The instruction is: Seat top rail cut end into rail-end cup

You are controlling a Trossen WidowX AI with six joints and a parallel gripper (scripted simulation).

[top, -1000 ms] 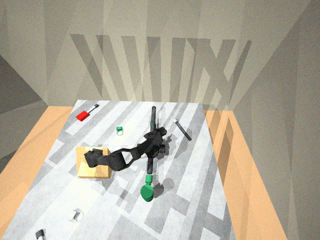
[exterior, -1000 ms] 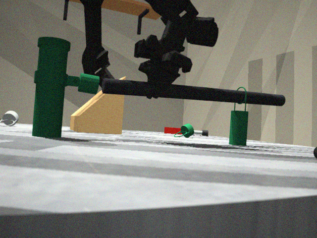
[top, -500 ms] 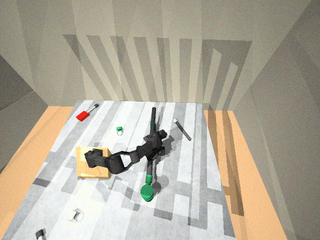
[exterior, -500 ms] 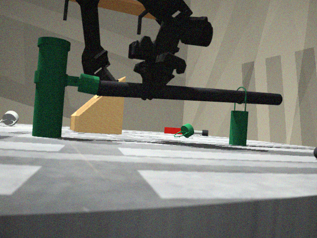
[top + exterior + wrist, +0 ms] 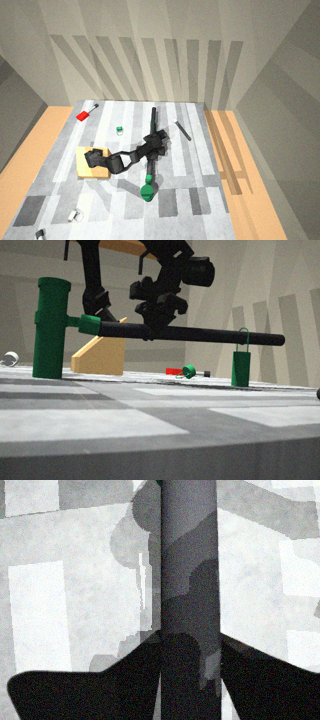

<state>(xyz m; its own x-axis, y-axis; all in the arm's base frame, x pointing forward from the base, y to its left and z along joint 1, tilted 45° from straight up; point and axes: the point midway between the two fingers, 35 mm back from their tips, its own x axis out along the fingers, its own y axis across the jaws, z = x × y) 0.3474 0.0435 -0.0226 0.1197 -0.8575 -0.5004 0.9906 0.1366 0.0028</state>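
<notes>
The black rail (image 5: 153, 113) (image 5: 206, 335) (image 5: 190, 540) lies nearly level, its far end a little lower. Its near end is at the mouth of the green end cup (image 5: 148, 178) (image 5: 89, 324), with its tip hidden inside; how deep it sits I cannot tell. The cup tilts slightly and hangs on the brace band (image 5: 37, 317), around the green post (image 5: 146, 191) (image 5: 50, 348), below the post cap (image 5: 54, 282). The rail's other part passes through the loop cap's wire loop (image 5: 248, 339) over the small green post (image 5: 241, 369). My gripper (image 5: 152, 334) (image 5: 185, 635) is shut on the rail's middle.
A wooden wedge block (image 5: 93, 174) (image 5: 103, 356) stands under the arm's base, left of the rail in the top view. A loose green loop fitting (image 5: 119, 130) (image 5: 189, 371), a red-ended tool (image 5: 82, 115) (image 5: 173, 371), a white clamp (image 5: 74, 214) and a dark rod (image 5: 183, 130) lie on the table.
</notes>
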